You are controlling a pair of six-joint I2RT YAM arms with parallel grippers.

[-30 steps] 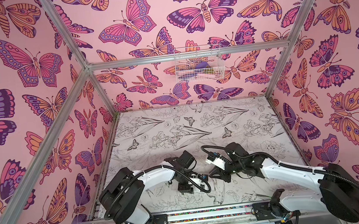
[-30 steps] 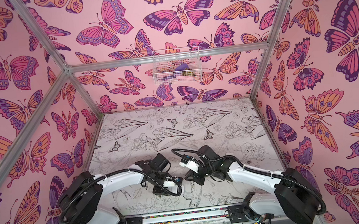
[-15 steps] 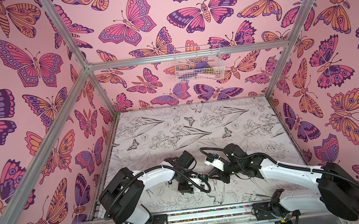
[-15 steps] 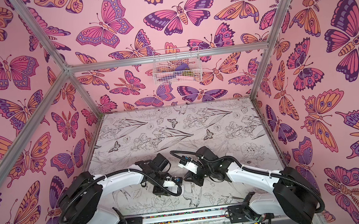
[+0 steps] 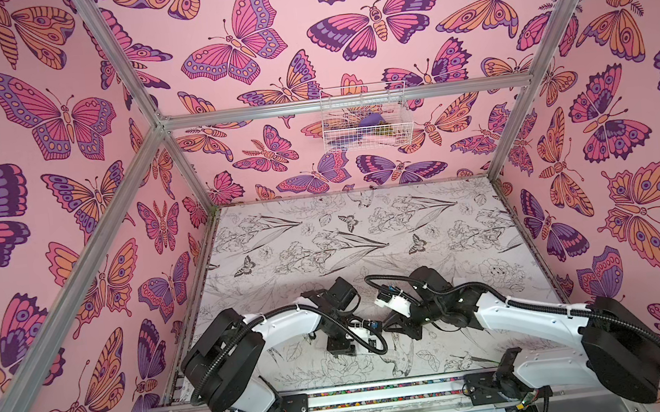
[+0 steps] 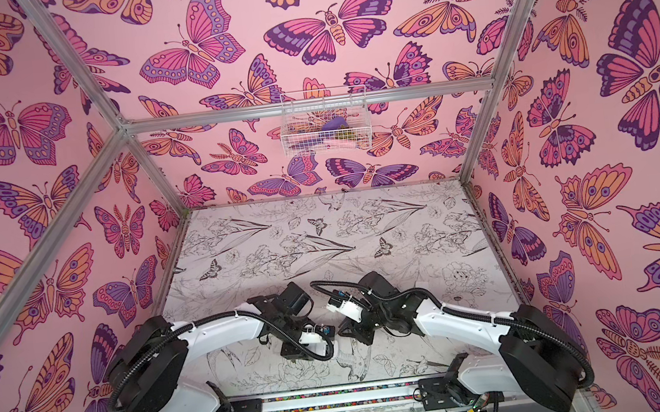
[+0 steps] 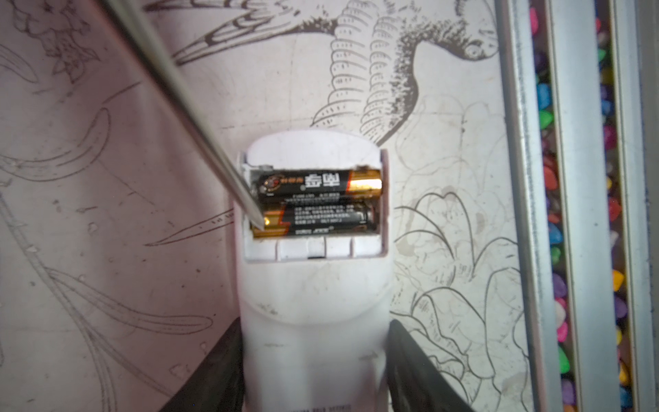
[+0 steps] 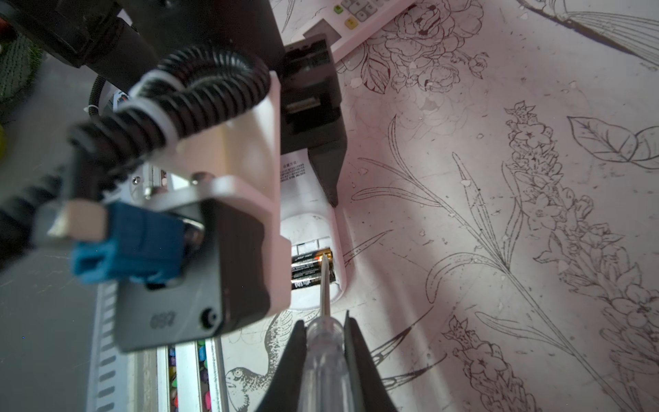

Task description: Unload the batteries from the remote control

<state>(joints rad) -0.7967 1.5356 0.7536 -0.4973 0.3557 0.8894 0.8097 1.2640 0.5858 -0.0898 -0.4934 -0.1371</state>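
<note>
White remote control (image 7: 313,292), back face up, is clamped across its width in your left gripper (image 7: 313,323), whose jaws stand partway apart around it. Your right gripper (image 8: 323,320) is pinched tight on the clear handle of the screwdriver (image 8: 322,360), and its tip touches the gold end of one of the batteries (image 7: 317,203). Both black batteries lie side by side in the remote's open compartment (image 7: 313,249). On the back wall, a wire basket (image 5: 333,131) holds purple and pink items too small to make out.
</note>
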